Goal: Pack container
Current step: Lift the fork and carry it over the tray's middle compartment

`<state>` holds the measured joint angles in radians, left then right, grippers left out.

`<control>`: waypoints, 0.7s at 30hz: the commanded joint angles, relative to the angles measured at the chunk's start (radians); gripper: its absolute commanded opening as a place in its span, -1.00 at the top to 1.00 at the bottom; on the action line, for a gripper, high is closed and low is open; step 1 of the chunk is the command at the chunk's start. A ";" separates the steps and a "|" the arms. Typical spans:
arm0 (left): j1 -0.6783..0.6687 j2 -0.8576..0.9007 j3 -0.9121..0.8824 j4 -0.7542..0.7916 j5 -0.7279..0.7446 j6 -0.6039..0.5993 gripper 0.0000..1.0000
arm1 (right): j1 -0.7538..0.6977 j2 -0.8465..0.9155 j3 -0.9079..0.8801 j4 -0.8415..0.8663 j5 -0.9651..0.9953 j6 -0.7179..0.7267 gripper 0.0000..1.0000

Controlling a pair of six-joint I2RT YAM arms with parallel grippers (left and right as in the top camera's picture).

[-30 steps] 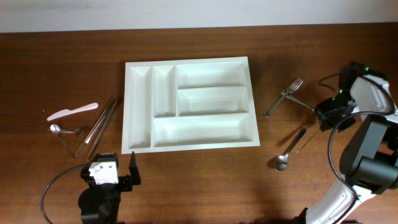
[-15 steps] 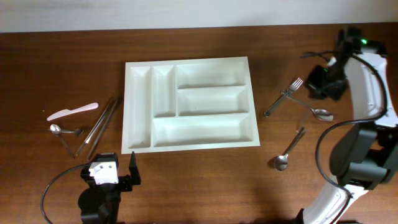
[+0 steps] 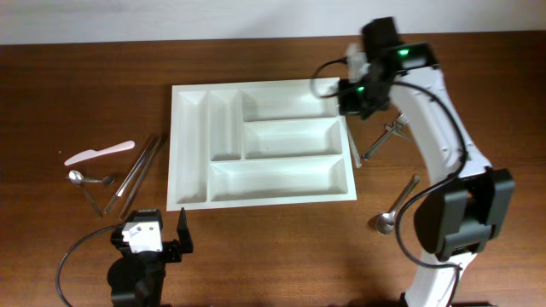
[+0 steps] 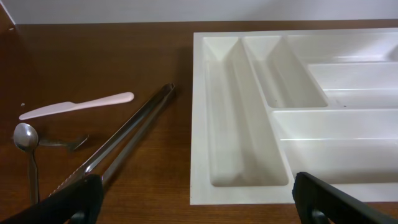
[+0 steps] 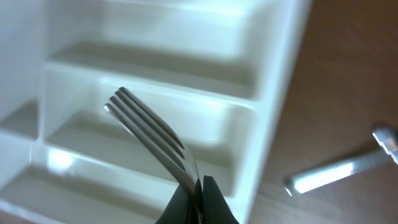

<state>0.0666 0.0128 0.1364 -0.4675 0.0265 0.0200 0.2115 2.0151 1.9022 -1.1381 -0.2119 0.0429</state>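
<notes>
Pinching a fork (image 5: 149, 134) in the right pincer (image 5: 196, 186), prongs out over the right side of the big white container (image 3: 260, 85) lying flat on the bench (image 3: 85, 68), and holding the left pincer (image 4: 193, 202) spread wide near the container's front left corner.

Robotics lab (plain white wall (image 3: 171, 17)): 2 cabled arms (image 3: 444, 128) at table (image 3: 85, 68).

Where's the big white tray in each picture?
Overhead: the tray sits in the middle of the table.
Left wrist: it fills the right side, tongs to its left.
Right wrist: it fills the left and top, behind the held fork.
Shared landmark: the brown table around it.
</notes>
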 commanded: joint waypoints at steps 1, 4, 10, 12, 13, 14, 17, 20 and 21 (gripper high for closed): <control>0.000 -0.008 -0.002 -0.004 0.008 0.019 -0.98 | 0.075 -0.014 0.023 0.018 -0.027 -0.240 0.92; 0.000 -0.008 -0.002 -0.004 0.008 0.019 -0.99 | 0.123 -0.014 0.023 0.026 -0.020 -0.411 0.92; 0.000 -0.008 -0.002 -0.004 0.008 0.019 -0.99 | 0.190 -0.011 0.020 0.031 0.055 -0.787 0.92; 0.000 -0.008 -0.002 -0.004 0.008 0.019 -0.99 | 0.201 -0.008 0.016 0.032 0.055 -0.924 0.92; 0.000 -0.008 -0.002 -0.004 0.008 0.019 -0.99 | 0.205 -0.004 0.016 0.033 0.053 -0.978 0.92; 0.000 -0.008 -0.002 -0.004 0.008 0.019 -0.99 | 0.208 0.002 0.016 0.034 0.049 -1.027 0.92; 0.000 -0.008 -0.002 -0.004 0.008 0.019 -0.99 | 0.210 0.024 0.016 0.043 0.003 -1.129 0.92; 0.000 -0.008 -0.002 -0.004 0.007 0.019 -0.99 | 0.210 0.059 0.016 0.052 -0.048 -1.139 0.92; 0.000 -0.008 -0.002 -0.004 0.008 0.019 -0.98 | 0.211 0.074 0.016 0.054 -0.060 -1.139 0.92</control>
<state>0.0666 0.0128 0.1364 -0.4675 0.0265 0.0200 0.4133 2.0377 1.9022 -1.0882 -0.2081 -0.9939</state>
